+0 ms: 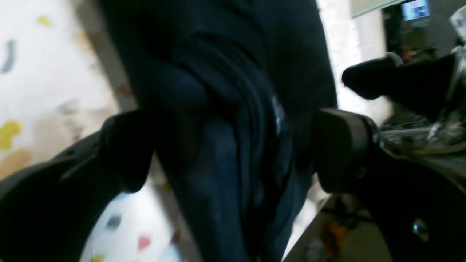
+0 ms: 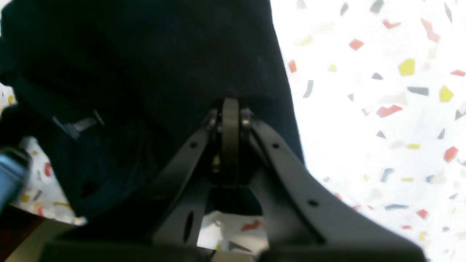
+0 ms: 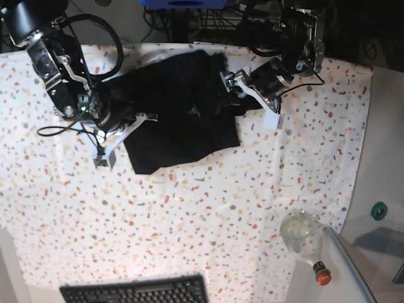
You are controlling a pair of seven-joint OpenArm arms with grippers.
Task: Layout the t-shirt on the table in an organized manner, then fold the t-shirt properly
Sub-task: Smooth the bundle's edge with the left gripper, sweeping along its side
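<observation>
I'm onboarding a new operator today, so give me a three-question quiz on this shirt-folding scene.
1. True or false: the left gripper has its jaws spread, with the t-shirt between them.
2. What lies at the table edge nearest the camera in the base view? A) keyboard B) scissors C) mug
3. Fill in: the right gripper is ____ on the shirt's fabric.

Key: 1 true; 2 A; 3 shut.

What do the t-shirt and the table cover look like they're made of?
The t-shirt: soft matte black knit, probably cotton jersey, since it bunches into ribbed folds between the left claw's fingers. The table cover: thin white cloth printed with coloured flecks, seemingly woven fabric, since it lies in slight wrinkles and drapes over the edge.
</observation>
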